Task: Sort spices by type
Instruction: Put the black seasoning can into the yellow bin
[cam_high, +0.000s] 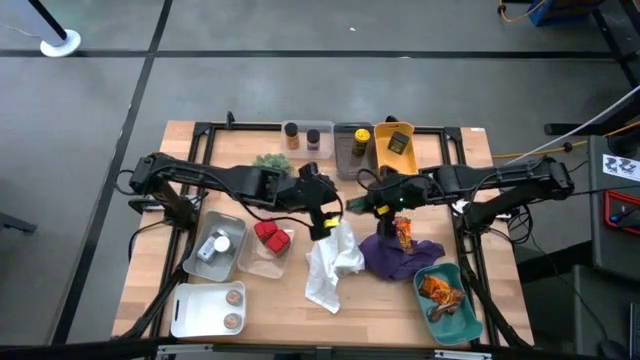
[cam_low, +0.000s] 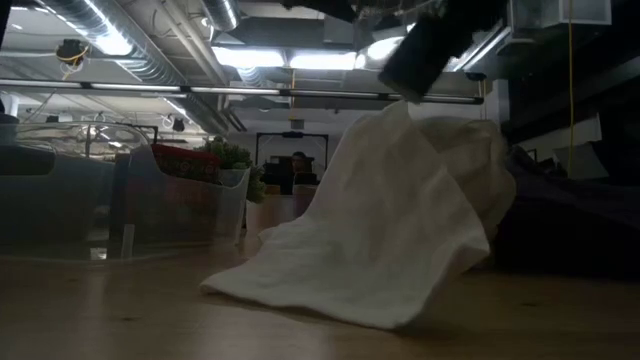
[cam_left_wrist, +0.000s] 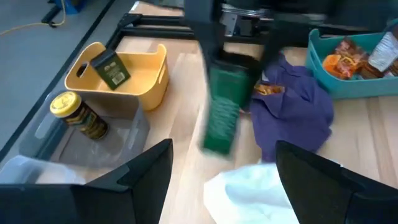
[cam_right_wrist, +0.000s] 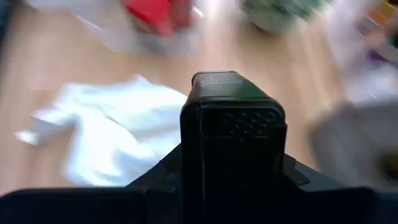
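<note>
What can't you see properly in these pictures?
- Low view: crumpled white cloth hides the table behind it.
- Right wrist view: the right tool's dark green rectangular box blocks the middle; everything around is blurred.
- High view: small brown-capped spice jars, labels too small.

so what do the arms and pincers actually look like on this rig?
Two dark, near-black arms built of slim jointed tube segments, with black cables trailing from the bases at the table's sides. The left pincer has broad flat black fingers with angular edges. The right pincer is the same dark build, with a small green light on its wrist housing. No other markings are readable.
</note>
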